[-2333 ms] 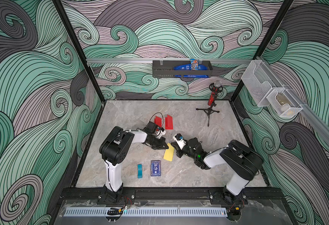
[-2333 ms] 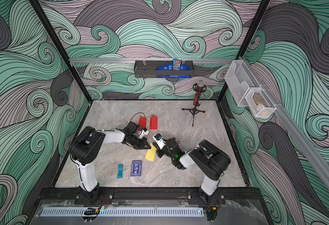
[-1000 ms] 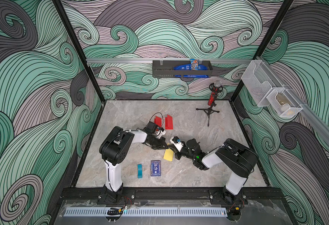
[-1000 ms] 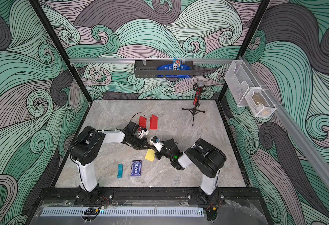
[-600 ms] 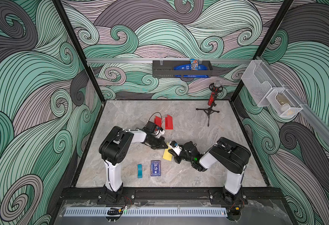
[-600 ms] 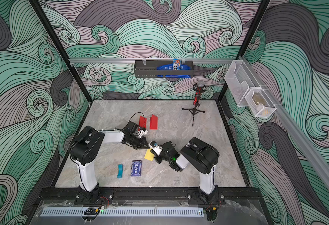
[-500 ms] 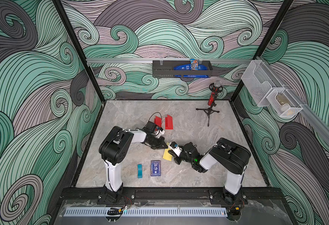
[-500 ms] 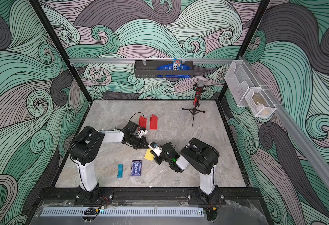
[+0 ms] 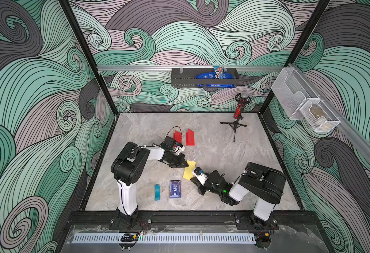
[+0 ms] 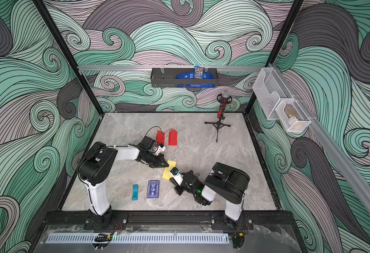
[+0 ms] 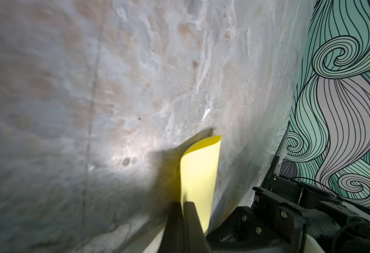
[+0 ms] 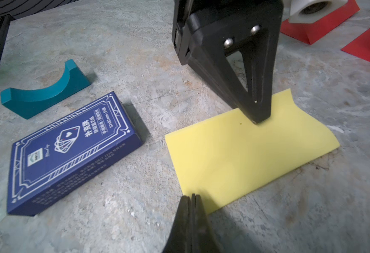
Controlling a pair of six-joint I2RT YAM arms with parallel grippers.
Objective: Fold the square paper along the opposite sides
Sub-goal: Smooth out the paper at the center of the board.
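yellow square paper (image 9: 188, 173) lies doubled over on the marble surface (image 9: 223, 157), abt mid-surface btwn the two arms, also seen in a top view (image 10: 167, 173). top layer sits over the bottom one, and in the left wrist view the fold end (image 11: 199, 170) looks rounded and loopy, not pressed flat.

left end effector (image 12: 259, 119) has its fingers together. its tip is down on the paper's top layer near one long edge, w/ the arm reaching in from the left side. right end effector (image 12: 190, 197) also has its fingers together, tips at the paper's opposite edge, touching it. can't tell if a bit of paper is nipped btwn them.

blue playing-card box (image 12: 74, 151) lies flat just beside the paper, apart from it. teal curved block (image 12: 39, 96) sits past the box, near the front rail. two red folded papers (image 9: 190, 137) stand behind the left wrist. mic on a tripod (image 9: 237, 114) stands well apart at the back right of the surface.
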